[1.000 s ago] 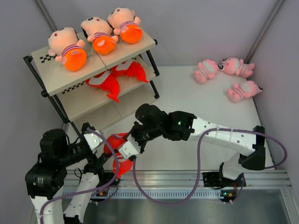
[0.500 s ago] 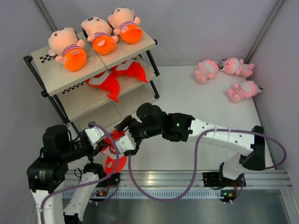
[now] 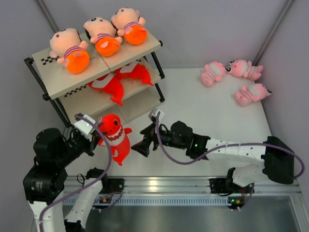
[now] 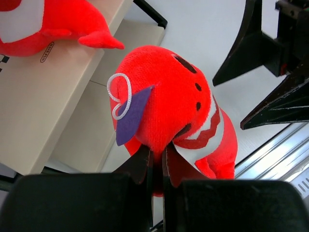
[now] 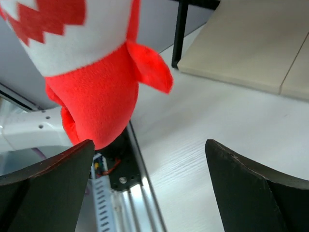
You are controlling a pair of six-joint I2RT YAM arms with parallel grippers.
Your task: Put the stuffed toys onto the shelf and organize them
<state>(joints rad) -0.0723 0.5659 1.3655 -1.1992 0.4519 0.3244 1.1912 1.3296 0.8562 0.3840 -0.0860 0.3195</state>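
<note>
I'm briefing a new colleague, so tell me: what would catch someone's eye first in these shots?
The bright red fish plush is held up by the left gripper, shut on it, just in front of the shelf. The right gripper sits open beside it. Three pink dolls lie at the far right of the table.

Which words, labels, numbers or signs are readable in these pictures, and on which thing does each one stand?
No text can be read with certainty.
Small white label at the edge of the red-orange fish plush lying on the beige shelf board: dark print, too small to read.
Purple cloth tag on the second red-orange fish plush, held by the left gripper: no print shows.
</note>
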